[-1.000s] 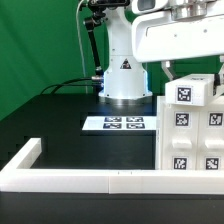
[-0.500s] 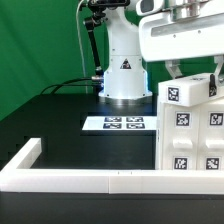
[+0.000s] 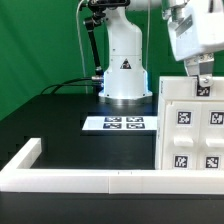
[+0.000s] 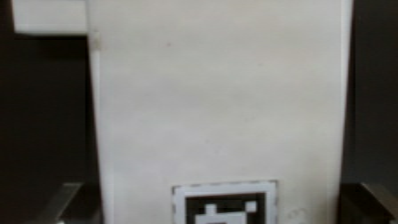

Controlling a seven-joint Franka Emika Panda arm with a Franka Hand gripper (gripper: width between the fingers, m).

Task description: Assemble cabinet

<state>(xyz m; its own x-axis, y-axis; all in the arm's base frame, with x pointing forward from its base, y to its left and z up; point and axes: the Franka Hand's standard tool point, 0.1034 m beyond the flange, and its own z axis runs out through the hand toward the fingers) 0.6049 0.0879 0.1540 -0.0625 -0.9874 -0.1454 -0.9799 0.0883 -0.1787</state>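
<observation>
The cabinet [image 3: 190, 140], a white boxy body with tagged drawer blocks on its front, stands at the exterior view's right. My gripper [image 3: 203, 76] is at its top edge, fingers pointing down around a white tagged cabinet part [image 3: 202, 88] that now lies level with the cabinet top. In the wrist view this white part [image 4: 214, 100] fills the space between my jaws, its tag [image 4: 226, 205] near my gripper [image 4: 217, 200]. The dark fingers [image 4: 64, 200] sit close against its two sides, shut on it. The cabinet's right side is cut off by the frame.
The marker board [image 3: 114, 124] lies flat on the black table in front of the robot base [image 3: 124, 75]. Long white border rails [image 3: 80, 180] run along the near edge and turn at the left corner. A green backdrop stands behind.
The tagged part was tilted above the cabinet's top corner; now it sits level on the cabinet. My wrist has turned.
</observation>
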